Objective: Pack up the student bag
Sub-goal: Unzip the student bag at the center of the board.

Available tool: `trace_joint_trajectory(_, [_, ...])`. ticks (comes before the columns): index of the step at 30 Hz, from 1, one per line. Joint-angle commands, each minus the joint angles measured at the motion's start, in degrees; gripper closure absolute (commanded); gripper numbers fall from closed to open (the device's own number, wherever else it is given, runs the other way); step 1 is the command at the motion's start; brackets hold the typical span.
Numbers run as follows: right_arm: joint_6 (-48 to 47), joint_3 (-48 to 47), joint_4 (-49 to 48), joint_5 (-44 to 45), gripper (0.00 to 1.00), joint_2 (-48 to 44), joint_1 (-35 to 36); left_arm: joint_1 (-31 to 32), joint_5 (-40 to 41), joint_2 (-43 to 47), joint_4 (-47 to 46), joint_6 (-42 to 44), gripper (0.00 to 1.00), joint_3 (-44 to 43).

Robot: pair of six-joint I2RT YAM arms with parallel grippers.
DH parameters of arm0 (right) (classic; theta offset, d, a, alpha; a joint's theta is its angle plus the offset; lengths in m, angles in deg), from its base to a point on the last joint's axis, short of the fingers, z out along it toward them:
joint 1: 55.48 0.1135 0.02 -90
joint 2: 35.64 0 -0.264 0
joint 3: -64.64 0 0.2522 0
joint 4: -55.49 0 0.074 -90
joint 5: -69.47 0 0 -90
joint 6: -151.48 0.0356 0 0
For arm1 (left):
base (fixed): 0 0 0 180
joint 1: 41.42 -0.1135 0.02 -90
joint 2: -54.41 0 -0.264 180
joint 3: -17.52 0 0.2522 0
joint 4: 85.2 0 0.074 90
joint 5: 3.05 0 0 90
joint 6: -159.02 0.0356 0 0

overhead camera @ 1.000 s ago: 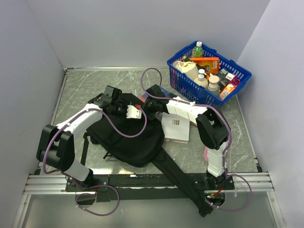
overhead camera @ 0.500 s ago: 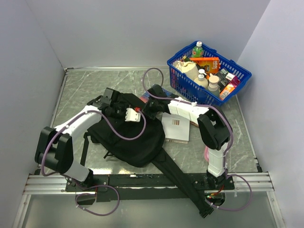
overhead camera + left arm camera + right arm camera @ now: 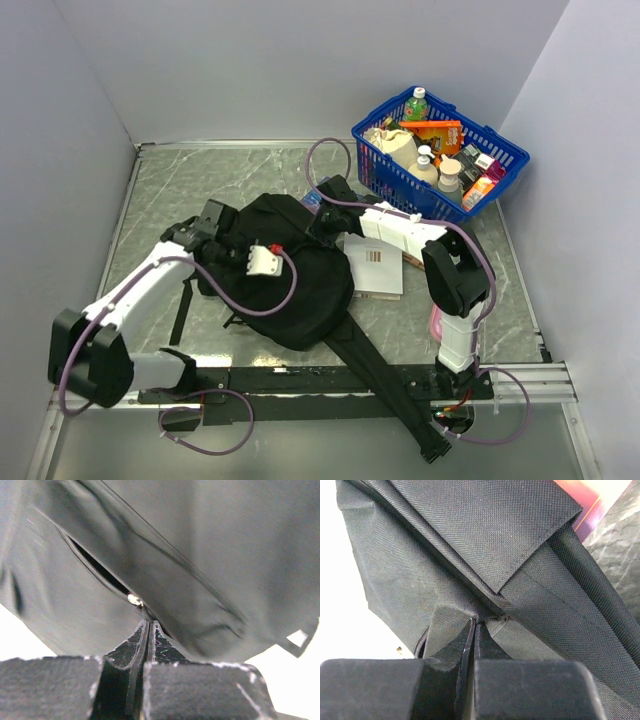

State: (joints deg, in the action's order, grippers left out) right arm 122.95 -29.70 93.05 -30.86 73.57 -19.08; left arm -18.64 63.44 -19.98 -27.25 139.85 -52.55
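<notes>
Bag (image 3: 300, 290): black, soft, lying mid-table between the two arms, bunched up at its far end. One strap (image 3: 385, 380) trails near-right across the base rail. A zip slit (image 3: 95, 567) gapes slightly; the inside is too dark to read.

Basket (image 3: 400, 185): blue mesh, far right corner, well apart from the bag. It holds a green bottle (image 3: 416, 103), an orange packet (image 3: 432, 130), a cream pouch (image 3: 395, 145), white-capped bottles (image 3: 428, 165) and small boxes at its right end.

Booklet (image 3: 372, 265): white, flat on the table (image 3: 200, 175), just beside the bag's right edge, partly under the right arm. A red-pink edge (image 3: 585, 505) shows past the bag's far side; what it is cannot be told.

Left gripper (image 3: 148, 622): at the bag's far-left side, fingers pressed together with no gap, nipping the zip's pull cord, right by a small metal piece (image 3: 134, 599).

Right gripper (image 3: 472, 622): at the bag's far-right side, fingers fully together, pinching a fold of the bag's fabric beneath a stitched flap (image 3: 485, 525).
</notes>
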Motion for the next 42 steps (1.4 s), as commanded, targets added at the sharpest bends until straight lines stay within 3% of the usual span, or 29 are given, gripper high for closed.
trace_joint_trajectory(1, [-1.7, -2.04, 0.38, 6.2, 1.0, -2.42, -2.21, -0.29, 1.88, 6.0, 11.62, -0.6, 0.99, 2.78])
trace_joint_trajectory(9, [-3.46, -1.17, -1.11, 5.41, 1.0, -2.51, -2.21, -0.46, 4.44, 15.23, 14.0, -2.45, 0.99, 9.37])
trace_joint_trajectory(12, [-4.25, -1.51, -1.73, 3.47, 0.68, -2.6, -1.78, -0.37, 3.03, 16.73, 9.8, -5.16, 0.99, 10.7])
trace_joint_trajectory(13, [-4.86, -1.78, -0.51, 3.99, 0.48, -2.86, -1.25, -0.37, 2.07, 16.65, 7.43, -6.91, 0.99, 10.53])
trace_joint_trajectory(16, [-5.22, -2.04, 0.9, 5.14, 0.33, -5.31, -0.37, -0.37, 1.36, 15.68, 3.65, -9.9, 0.99, 9.74])
trace_joint_trajectory(21, [-4.61, -1.59, 1.34, 4.53, 0.32, -8.58, 3.23, -0.37, 0.31, 18.39, -2.07, -11.76, 0.99, 12.88])
trace_joint_trajectory(30, [-7.06, -15.92, 13.2, 5.31, 0.35, 1.18, 10.43, -0.37, 1.36, 19.81, -1.29, -11.41, 0.99, 14.3])
trace_joint_trajectory(42, [-7.15, -13.55, 17.33, 2.59, 0.43, 3.99, 11.85, -0.37, 1.1, 20.86, -2.26, -10.09, 0.99, 14.48])
